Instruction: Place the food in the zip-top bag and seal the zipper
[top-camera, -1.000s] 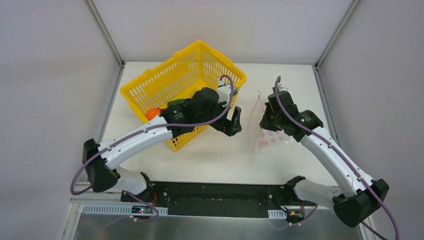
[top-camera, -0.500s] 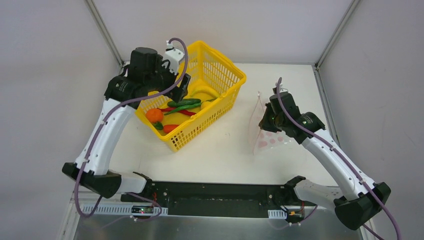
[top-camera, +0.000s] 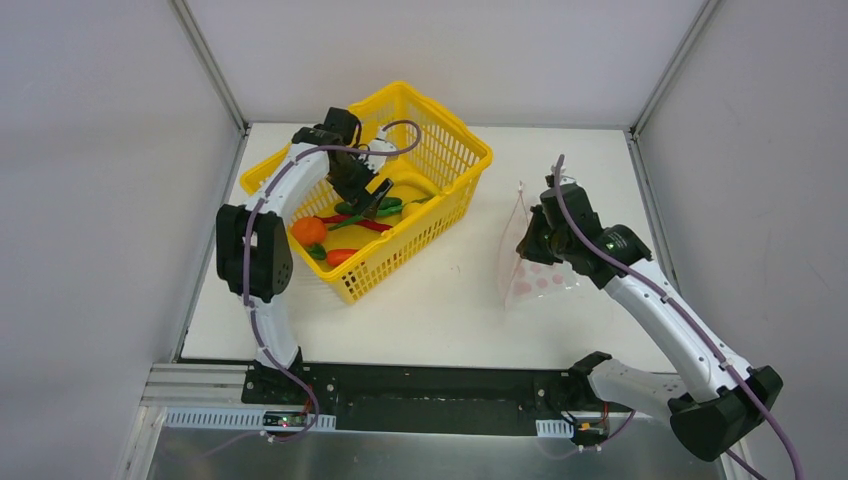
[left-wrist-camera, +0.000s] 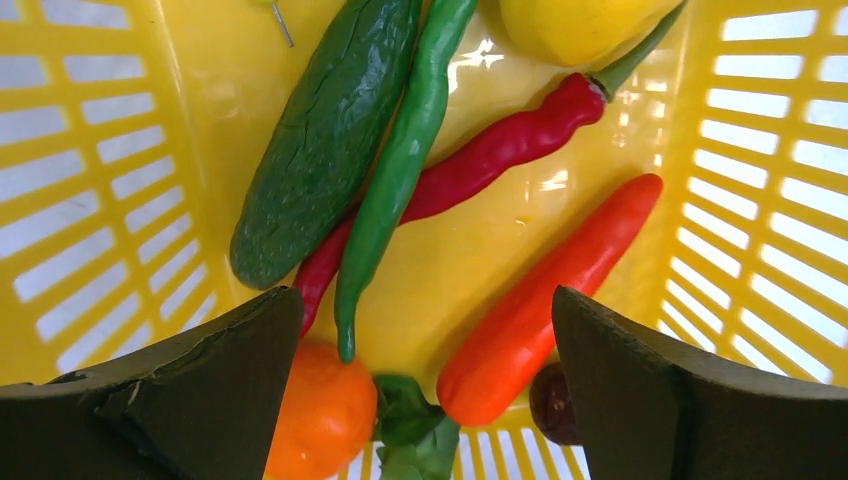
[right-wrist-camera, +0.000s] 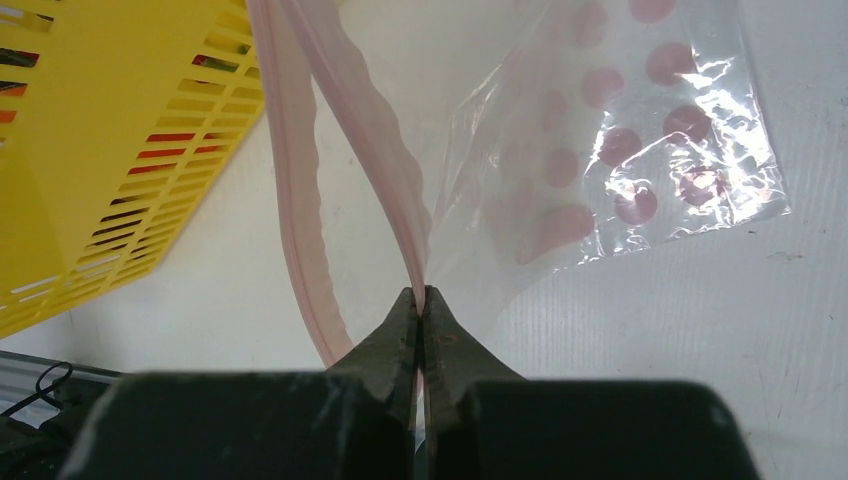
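Observation:
The food lies in the yellow basket (top-camera: 452, 136): a dark green cucumber (left-wrist-camera: 325, 140), a slim green pepper (left-wrist-camera: 400, 170), a red chili (left-wrist-camera: 500, 150), a long orange-red piece (left-wrist-camera: 560, 300), a round orange fruit (left-wrist-camera: 325, 410) and a yellow lemon (left-wrist-camera: 570, 25). My left gripper (left-wrist-camera: 425, 300) hangs open just above them inside the basket (top-camera: 372, 195), holding nothing. To the right, the clear pink-dotted zip-top bag (top-camera: 535, 280) stands lifted by its top edge. My right gripper (right-wrist-camera: 420, 295) is shut on one lip of the pink zipper (right-wrist-camera: 390, 170); the other lip (right-wrist-camera: 300, 200) bows away, so the mouth gapes.
The basket's slotted walls (left-wrist-camera: 760, 200) close in on both sides of the left fingers. Its near corner (right-wrist-camera: 100, 150) sits a short way left of the bag. White tabletop (top-camera: 440, 300) lies between basket and bag; frame posts stand at the back corners.
My left arm swung from the gap between basket and bag back over the basket and came down into it, jaws opening wider. The right gripper and bag stayed put.

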